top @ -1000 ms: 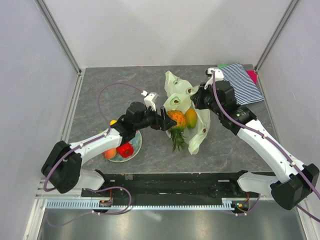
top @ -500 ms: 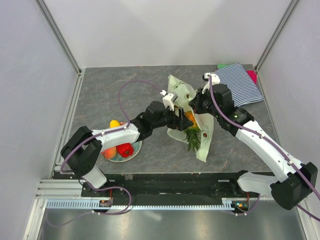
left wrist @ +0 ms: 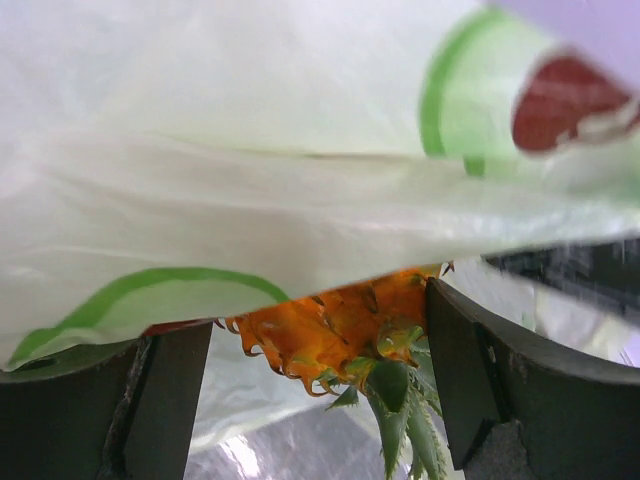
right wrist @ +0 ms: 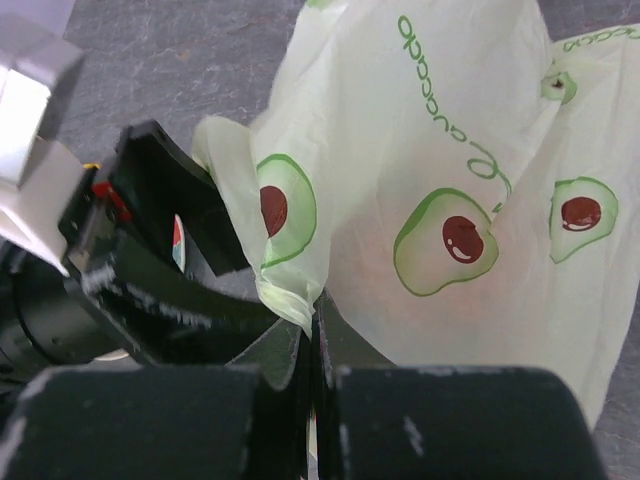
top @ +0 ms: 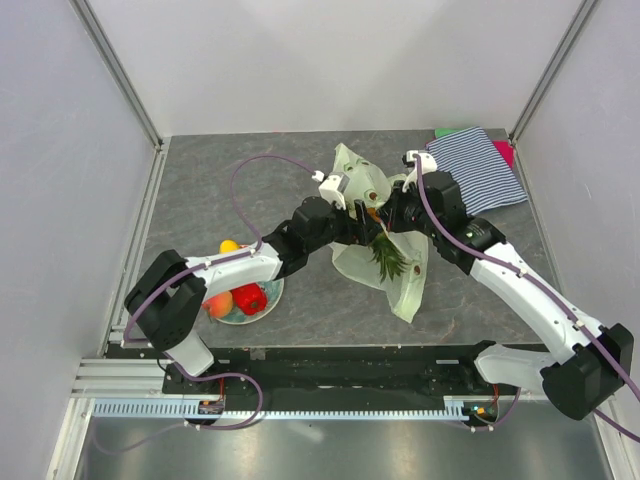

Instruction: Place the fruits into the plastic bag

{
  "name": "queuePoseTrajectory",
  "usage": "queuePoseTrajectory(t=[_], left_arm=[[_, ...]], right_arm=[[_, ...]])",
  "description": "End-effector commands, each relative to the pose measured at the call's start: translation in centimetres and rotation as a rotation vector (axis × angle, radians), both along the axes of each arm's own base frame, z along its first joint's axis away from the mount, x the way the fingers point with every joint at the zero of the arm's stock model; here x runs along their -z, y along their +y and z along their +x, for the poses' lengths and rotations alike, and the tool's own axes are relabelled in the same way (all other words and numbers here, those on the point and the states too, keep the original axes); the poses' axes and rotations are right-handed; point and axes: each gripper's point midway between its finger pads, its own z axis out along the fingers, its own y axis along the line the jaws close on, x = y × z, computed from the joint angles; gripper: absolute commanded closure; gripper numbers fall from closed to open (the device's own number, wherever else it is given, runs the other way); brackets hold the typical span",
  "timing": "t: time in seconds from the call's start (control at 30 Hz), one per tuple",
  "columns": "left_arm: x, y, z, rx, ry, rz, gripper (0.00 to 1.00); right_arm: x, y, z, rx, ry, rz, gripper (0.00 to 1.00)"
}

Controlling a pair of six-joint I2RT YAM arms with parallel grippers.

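The pale green plastic bag (top: 405, 275) with avocado prints lies mid-table. My right gripper (top: 395, 215) is shut on its rim (right wrist: 285, 300) and holds the mouth up. My left gripper (top: 362, 225) reaches into that mouth, its jaws set wide around the orange pineapple (top: 384, 255), whose green leaves hang down. In the left wrist view the pineapple (left wrist: 340, 320) sits between the black fingers (left wrist: 470, 380), with bag film (left wrist: 250, 200) draped over it. A red fruit (top: 250, 298), an orange one (top: 220, 303) and a yellow one (top: 230, 246) rest on the plate (top: 276, 283) at front left.
A striped blue-white cloth (top: 480, 165) lies at the back right corner over a pink and a green item. Metal frame rails border the grey table. The two wrists are close together over the bag.
My left arm has carried the pineapple right and farther back, under the bag's raised rim. The right gripper has kept its hold and the bag has shifted slightly.
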Motion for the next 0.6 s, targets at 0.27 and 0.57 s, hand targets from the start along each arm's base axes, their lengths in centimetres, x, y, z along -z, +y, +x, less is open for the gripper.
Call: queuePoseTrajectory(t=[0.27,0.57], left_arm=[[-0.1,1.9,6.8,-0.4,-0.019,-0.061,0.54],[1.3,0.9,8.1,-0.417,-0.034,-0.035,0.42]], right_arm=[[0.1,1.6,-2.0,-0.081,0.047,0.108,1.0],[3.1,1.2,-1.0,-0.023,0.091,0.07,1.0]])
